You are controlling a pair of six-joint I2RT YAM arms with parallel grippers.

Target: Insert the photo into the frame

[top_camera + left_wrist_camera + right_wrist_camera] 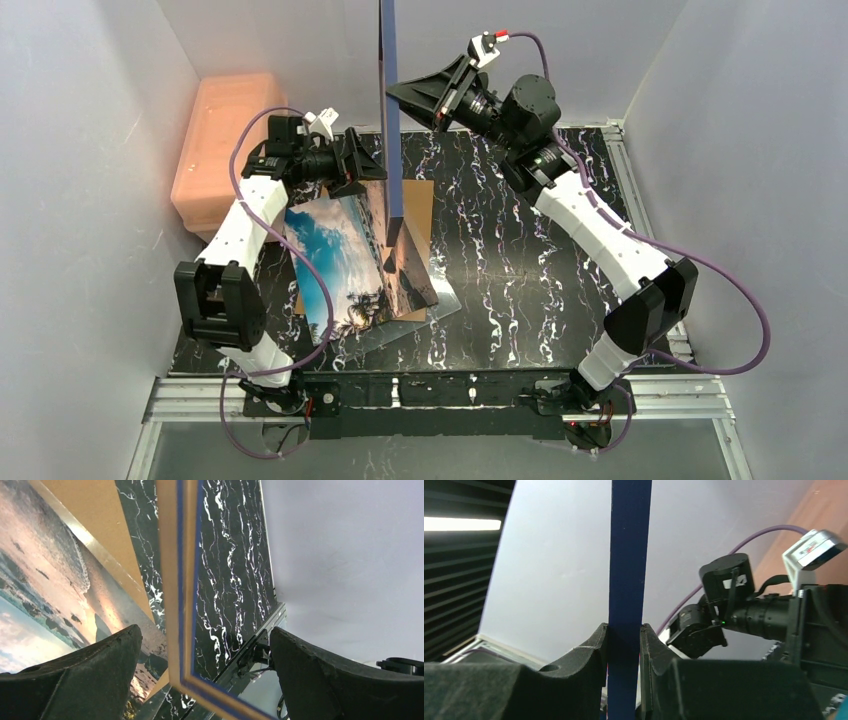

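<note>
— Which step are you on?

— Handling the frame [390, 110], I'd say. Your right gripper [624, 635] is clamped on its navy border, and the frame stands upright on edge over the middle of the table [520, 260]. The photo [345, 260] isn't in it yet.

— And your left?

— Your left gripper [202, 632] is spread wide and carries nothing. The frame's lower part passes between its jaws without touching either.

— Where's the photo?

— On the table just left of the frame's foot, picture side up and skewed, partly over the brown board [420, 215]. I can't tell whether the frame's bottom edge rests on that board.

— What does your next move need?

— My guess is you must lay the frame down, back side up, so the photo can drop in. It's a long, thin rectangle pinched at one spot, so it will want to swing. Close your left gripper on it before you tilt.

— How do the materials look?

— The frame is slim and rigid, with a navy face, pale wood-coloured sides and an open middle showing the marbled tabletop. The photo is a thin, glossy sheet, so it's slick and you'll probably have to work at an edge. The board looks matt and stiff.
</note>
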